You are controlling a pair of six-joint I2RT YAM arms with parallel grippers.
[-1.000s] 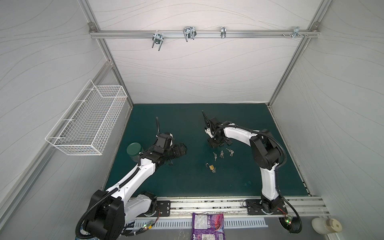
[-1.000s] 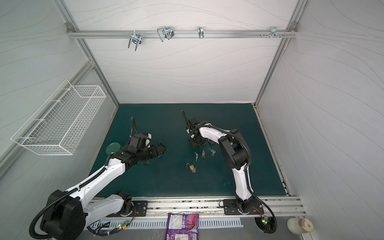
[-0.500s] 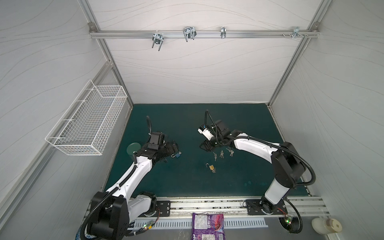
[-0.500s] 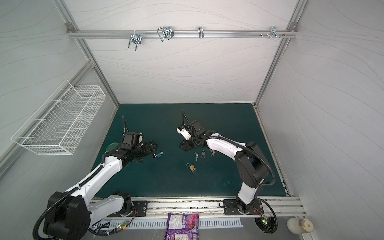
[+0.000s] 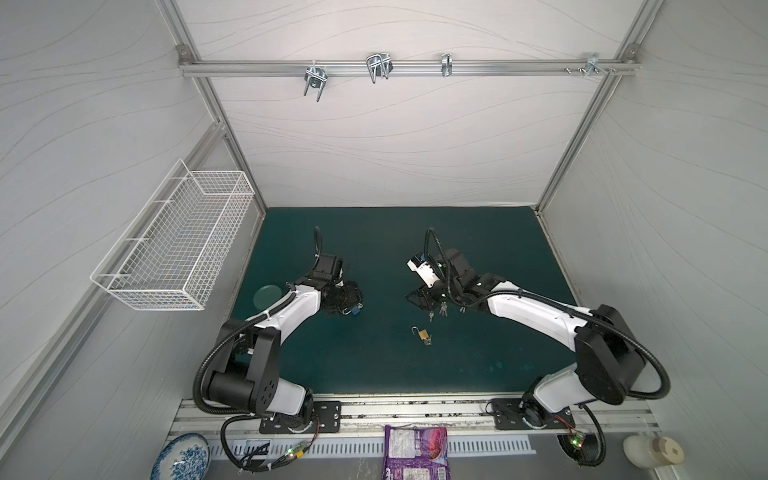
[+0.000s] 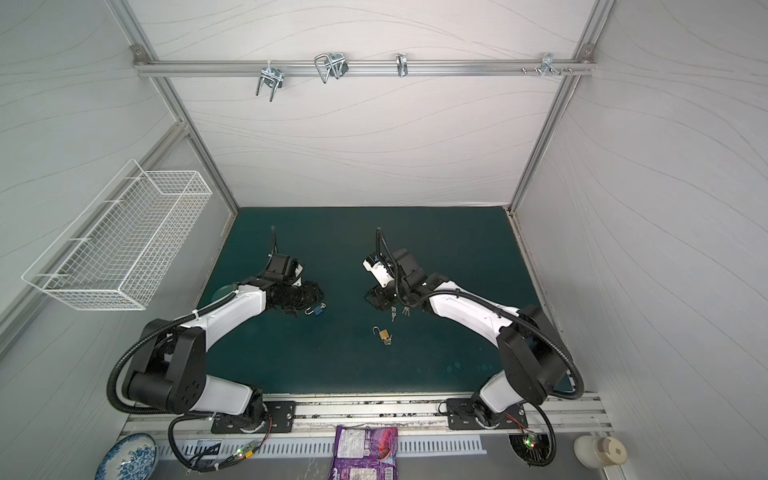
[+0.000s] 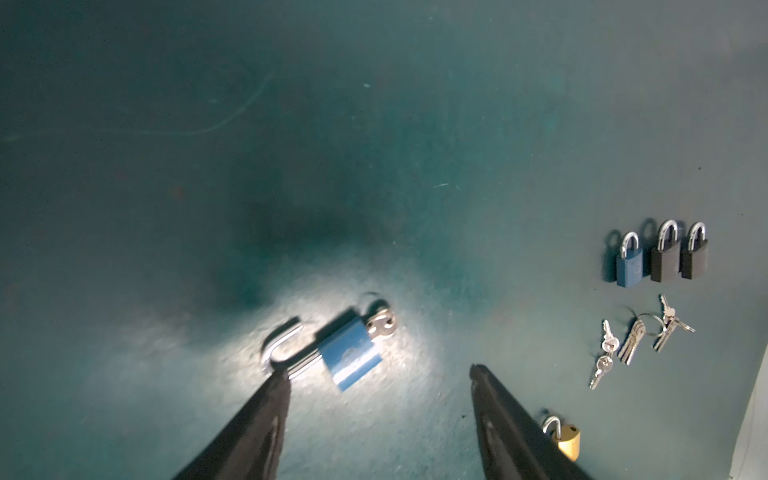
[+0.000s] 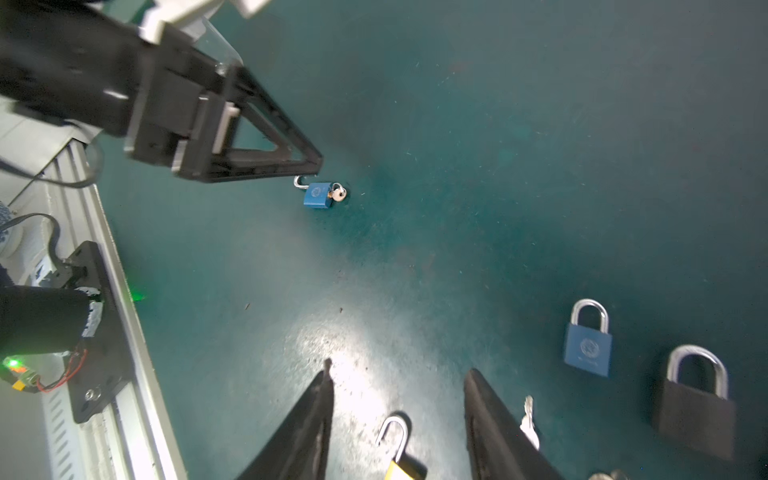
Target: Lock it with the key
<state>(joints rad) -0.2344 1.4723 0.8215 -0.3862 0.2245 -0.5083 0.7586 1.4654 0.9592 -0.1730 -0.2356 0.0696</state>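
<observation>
In a top view the blue padlock (image 5: 356, 311) lies on the mat (image 5: 374, 374), shackle (image 7: 276, 347) toward nine o'clock, key (image 7: 380, 325) toward three, between the spread, empty jaws of the left gripper (image 7: 379, 371), the nearer arm.

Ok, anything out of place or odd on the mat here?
Nothing damaged or spilled. Two padlocks lie with shackles swung open: the small blue metal padlock, key inserted, by the left claw, and the small brass padlock. The three other padlocks are shut.
</observation>
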